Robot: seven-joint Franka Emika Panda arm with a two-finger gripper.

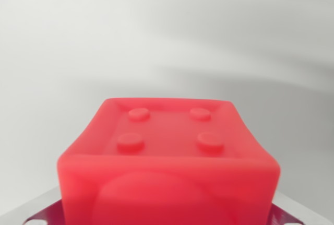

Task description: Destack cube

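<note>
Filling the lower centre of the frame, the red cube point(167, 152), four studs on its recessed top, looks light, rigid and slick, best pinched across opposite flat sides, though the gripper's state cannot be told here.

The cube point(168, 157) sits centred low in the wrist view, four studs point(169, 128) on its upper face, the counter point(156, 32) stretching behind it.
</note>
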